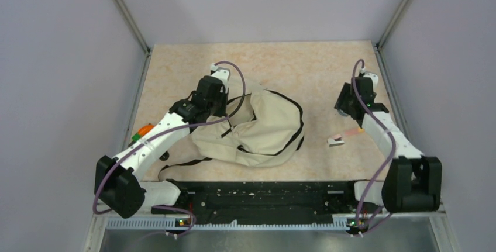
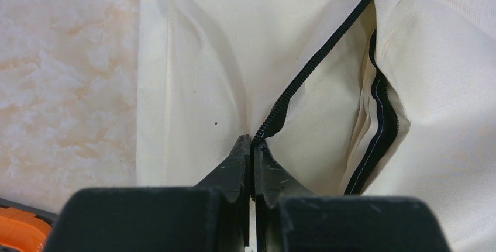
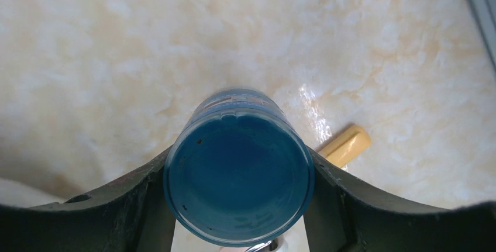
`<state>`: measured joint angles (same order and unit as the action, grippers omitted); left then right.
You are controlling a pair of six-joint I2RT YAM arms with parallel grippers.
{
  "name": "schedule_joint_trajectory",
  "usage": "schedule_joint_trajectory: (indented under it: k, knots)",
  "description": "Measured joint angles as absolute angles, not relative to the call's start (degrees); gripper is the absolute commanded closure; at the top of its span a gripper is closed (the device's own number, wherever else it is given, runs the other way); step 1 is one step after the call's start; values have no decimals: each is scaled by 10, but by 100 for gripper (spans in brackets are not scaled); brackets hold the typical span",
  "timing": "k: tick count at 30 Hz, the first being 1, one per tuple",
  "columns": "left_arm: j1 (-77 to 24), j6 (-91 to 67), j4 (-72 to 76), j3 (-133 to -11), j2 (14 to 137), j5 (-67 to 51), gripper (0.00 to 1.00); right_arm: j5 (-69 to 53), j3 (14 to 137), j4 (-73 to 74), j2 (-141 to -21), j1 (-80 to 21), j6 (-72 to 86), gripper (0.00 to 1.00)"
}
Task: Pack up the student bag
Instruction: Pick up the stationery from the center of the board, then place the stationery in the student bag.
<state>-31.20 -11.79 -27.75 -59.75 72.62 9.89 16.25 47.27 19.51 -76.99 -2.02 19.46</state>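
Student bag [image 1: 269, 126], one, pinched by left tool [image 2: 252, 147]; right tool [image 3: 238, 189] clamps one blue container [image 3: 238, 164].

One large soft cream-beige fabric backpack [image 1: 270, 124], with two black zipper lines [image 2: 310, 71] showing on it in the left wrist view. One blue round plastic container [image 3: 238, 177]. One slim yellow-tan stick [image 3: 346, 145] in the right wrist view and one slim pinkish stick [image 1: 352, 130] in the top view; same piece or two, cannot tell. One small pale grey-white object [image 1: 335, 141] just beside the pinkish one. One orange-and-green item [image 1: 142, 132], partly hidden by the left arm. Two white-and-black robot arms [image 1: 155, 142], each ending in one black two-finger gripper: left gripper [image 2: 252, 147], right gripper [image 3: 238, 164]. One beige marbled tabletop [image 1: 304, 65].
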Motion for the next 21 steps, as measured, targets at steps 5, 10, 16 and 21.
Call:
schedule_joint_trajectory:
  k: [5, 10, 16, 21]
  knots:
    - [-312, -118, -275, -597, 726, 94, 100, 130, 483, 194, -640, -64, 195, 65]
    - [-311, -118, -274, -597, 726, 85, 100, 90, 503, 149, -620, -213, 209, 67]
    - [-310, -118, -274, -597, 726, 83, 100, 70, 475, 4, -636, -393, 224, 68]
    - [-310, -118, -274, -597, 726, 83, 100, 70, 473, -122, -702, -475, 220, 68]
